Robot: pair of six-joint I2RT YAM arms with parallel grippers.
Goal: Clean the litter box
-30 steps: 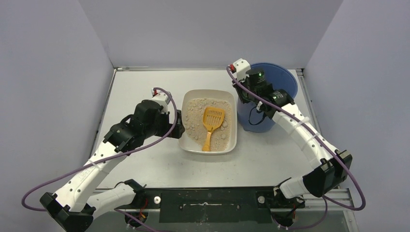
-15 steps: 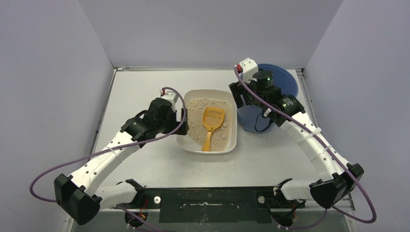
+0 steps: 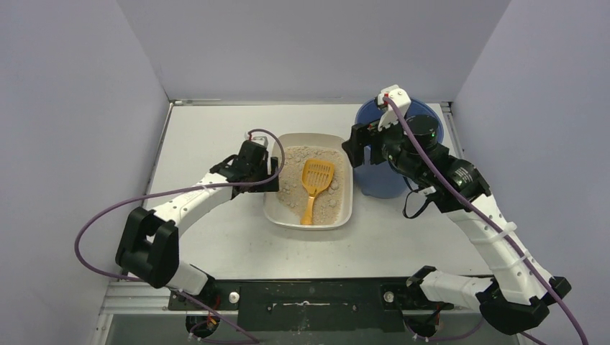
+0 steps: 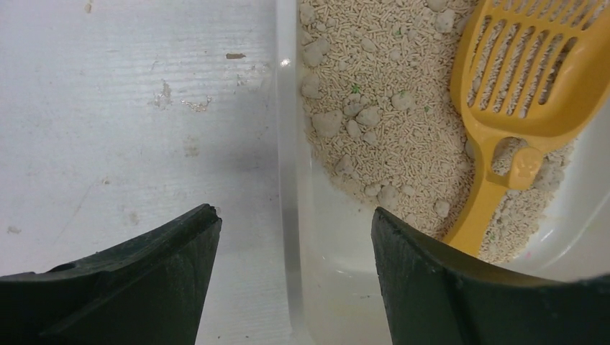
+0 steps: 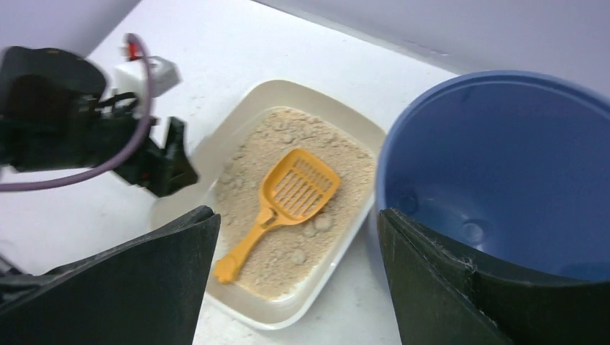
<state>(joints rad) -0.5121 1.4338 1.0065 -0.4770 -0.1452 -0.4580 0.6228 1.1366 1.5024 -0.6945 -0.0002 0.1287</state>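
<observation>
The litter box (image 3: pixel 272 209) is an off-white tray of beige litter with clumps, mid-table. An orange slotted scoop (image 3: pixel 314 183) lies in it, handle toward me. My left gripper (image 3: pixel 272 176) is open at the box's left side. In the left wrist view the gripper (image 4: pixel 295 223) straddles the left rim of the litter box (image 4: pixel 288 144), one finger outside and one inside, with gaps on both sides. The scoop (image 4: pixel 532 86) lies to the right. My right gripper (image 3: pixel 358 149) hangs open and empty between box and bucket. Ahead of the right gripper (image 5: pixel 296 215) are the litter box (image 5: pixel 237 122) and the scoop (image 5: pixel 288 194).
A tall blue bucket (image 3: pixel 431 123) stands right of the box; its inside (image 5: pixel 503 165) looks empty. Grey walls enclose the white table (image 3: pixel 208 136) on three sides. My left arm (image 5: pixel 72 115) shows dark beside the box in the right wrist view.
My left gripper has come down at the box's left rim, and its jaws have narrowed a little. My right gripper has opened and risen higher over the bucket's edge.
</observation>
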